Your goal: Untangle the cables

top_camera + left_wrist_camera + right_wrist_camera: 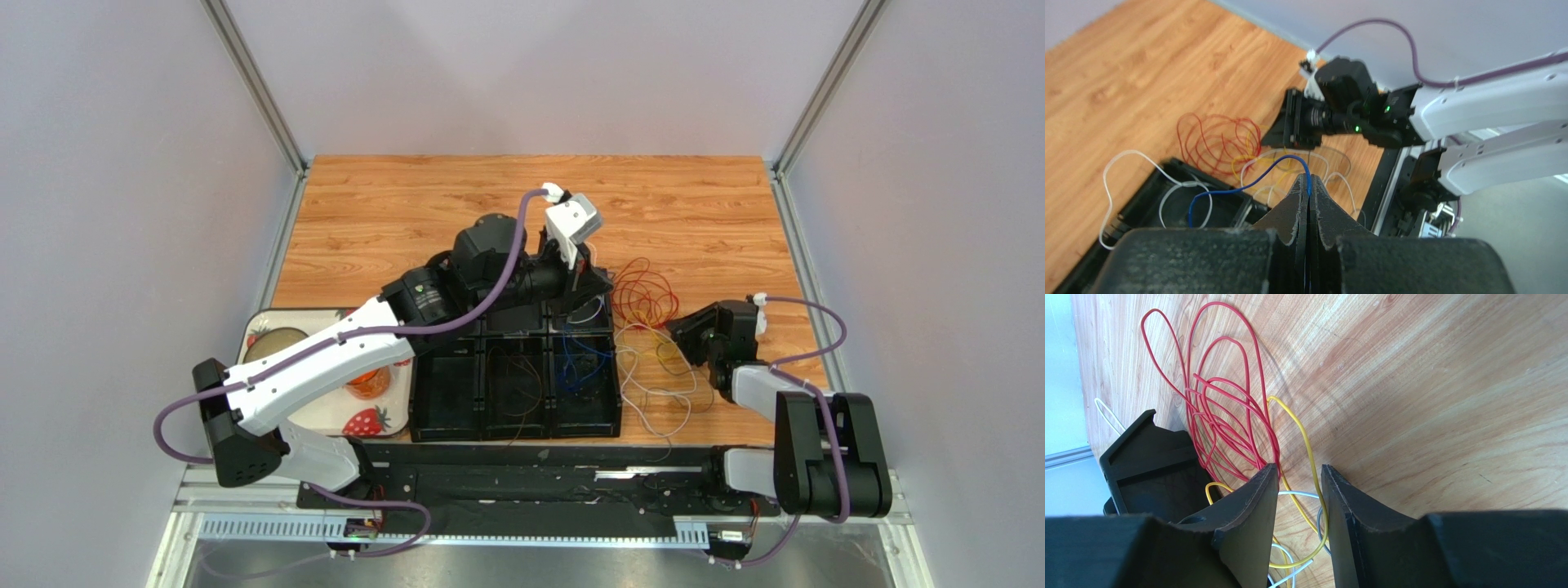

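Arms: two; left arm [319, 368], right arm [797, 417].
Claws: two, one per arm; left claw [1308, 184], right claw [1298, 468]. Two fingers [1247, 514] each.
Purple hoses [491, 288]: two, one along each arm.
Tabletop [711, 208]: one, wood.
Black tray [423, 392]: one. Six compartments, three across, two deep; back row partly hidden.
White tray [325, 417]: one; one round dish [272, 343] on it.
Red cable [1223, 416]: one many-looped bunch, strand count unclear.
Blue cable [1247, 187]: one.
Yellow cable [1303, 447]: at least one.
White cables [1112, 184]: at least two.
Dark cables [521, 398]: too thin to count.
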Action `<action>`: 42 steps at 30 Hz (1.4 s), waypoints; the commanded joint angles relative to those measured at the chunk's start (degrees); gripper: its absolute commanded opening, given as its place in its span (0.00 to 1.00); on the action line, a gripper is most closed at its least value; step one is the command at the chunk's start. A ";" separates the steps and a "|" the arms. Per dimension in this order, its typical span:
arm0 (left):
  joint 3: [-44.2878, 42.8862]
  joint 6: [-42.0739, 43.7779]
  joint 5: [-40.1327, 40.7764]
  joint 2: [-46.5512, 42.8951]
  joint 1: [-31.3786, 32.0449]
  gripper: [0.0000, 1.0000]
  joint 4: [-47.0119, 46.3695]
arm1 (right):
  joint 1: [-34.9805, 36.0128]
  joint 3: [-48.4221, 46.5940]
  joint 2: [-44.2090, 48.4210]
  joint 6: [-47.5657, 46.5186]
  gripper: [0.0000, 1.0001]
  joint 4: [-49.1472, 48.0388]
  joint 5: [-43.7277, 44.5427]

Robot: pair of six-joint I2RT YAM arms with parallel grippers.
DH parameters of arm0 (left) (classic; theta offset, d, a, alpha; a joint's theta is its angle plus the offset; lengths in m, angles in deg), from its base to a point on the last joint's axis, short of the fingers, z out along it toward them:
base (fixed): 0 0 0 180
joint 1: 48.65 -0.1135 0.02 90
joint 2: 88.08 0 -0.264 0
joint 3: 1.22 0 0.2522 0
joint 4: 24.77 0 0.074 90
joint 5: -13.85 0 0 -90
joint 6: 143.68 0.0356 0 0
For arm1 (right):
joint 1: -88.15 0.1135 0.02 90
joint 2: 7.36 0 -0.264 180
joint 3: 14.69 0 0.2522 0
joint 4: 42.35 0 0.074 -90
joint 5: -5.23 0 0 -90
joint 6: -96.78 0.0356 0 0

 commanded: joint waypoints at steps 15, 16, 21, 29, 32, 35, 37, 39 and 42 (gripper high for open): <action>17.39 -8.05 0.93 -3.40 0.29 0.00 -8.05 | -0.09 -0.78 -1.67 -1.91 0.38 2.79 0.07; 18.37 -8.41 1.20 -3.31 0.28 0.00 -8.41 | -0.09 -0.87 -1.76 -1.91 0.38 2.71 0.07; 20.49 -9.37 2.78 -0.42 0.55 0.00 -8.67 | -0.09 -0.96 -1.93 -2.00 0.37 2.71 -0.10; 18.73 -8.58 6.21 4.94 0.99 0.00 -7.45 | -0.09 -1.05 -2.20 -2.27 0.36 2.71 -0.37; 20.04 -9.37 7.35 6.09 1.51 0.00 -7.35 | -0.09 -1.05 -2.29 -2.18 0.35 2.71 -0.37; 21.62 -10.51 7.97 6.80 2.30 0.00 -8.32 | -0.09 -1.05 -2.29 -2.18 0.36 2.71 -0.46; 22.15 -10.96 7.97 7.50 2.74 0.00 -9.46 | -0.09 -1.05 -2.20 -2.18 0.36 2.71 -0.37; 22.25 -11.66 7.97 8.99 3.18 0.00 -9.90 | -0.09 -0.96 -2.20 -2.18 0.35 2.62 -0.46; 21.72 -12.54 7.97 11.89 3.54 0.00 -10.52 | -0.09 -1.05 -2.29 -2.26 0.35 2.62 -0.55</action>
